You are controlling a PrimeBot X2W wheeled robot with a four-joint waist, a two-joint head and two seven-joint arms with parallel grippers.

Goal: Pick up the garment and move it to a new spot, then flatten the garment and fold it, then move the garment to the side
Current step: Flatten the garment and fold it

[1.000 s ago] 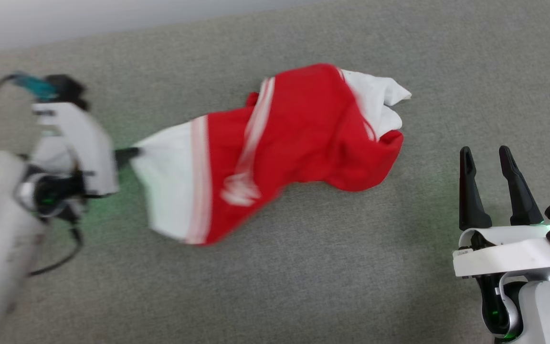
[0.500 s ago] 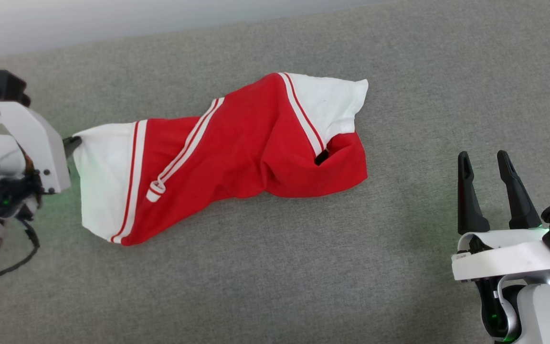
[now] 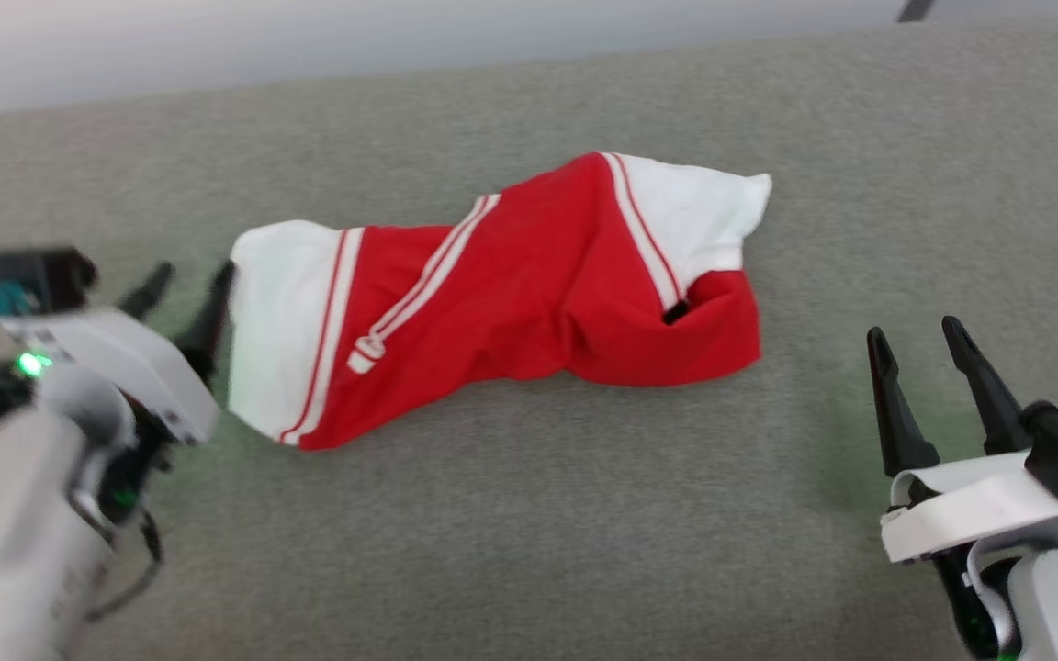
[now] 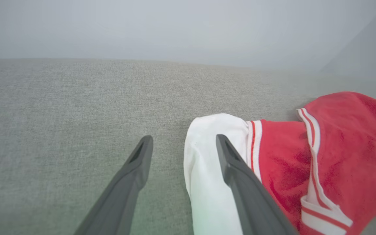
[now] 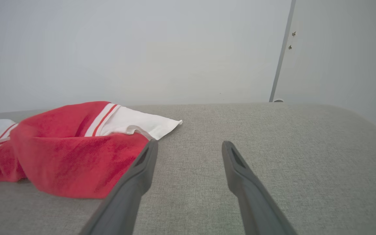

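The garment [image 3: 511, 294] lies crumpled on the grey cushion, red in the middle with white panels and thin stripes at both ends. My left gripper [image 3: 191, 277] stands open beside its white left end; in the left wrist view the gripper [image 4: 183, 143] has one finger [image 4: 240, 182] in front of the white cloth [image 4: 207, 169], with nothing pinched. My right gripper [image 3: 915, 335] is open, well right of the garment and apart from it; from the right wrist its jaws [image 5: 189, 147] stand apart over bare cushion, the garment [image 5: 64, 147] to their left.
The grey fabric surface [image 3: 584, 514] spreads wide in front of and right of the garment. A pale wall [image 5: 126, 49] rises behind its far edge, with a vertical corner strip [image 5: 281, 52] at the right.
My left gripper, shut on the garment's white end a second ago, has opened and let it go. The garment still lies crumpled on the cushion. The head camera shifted, so the scene sits further right.
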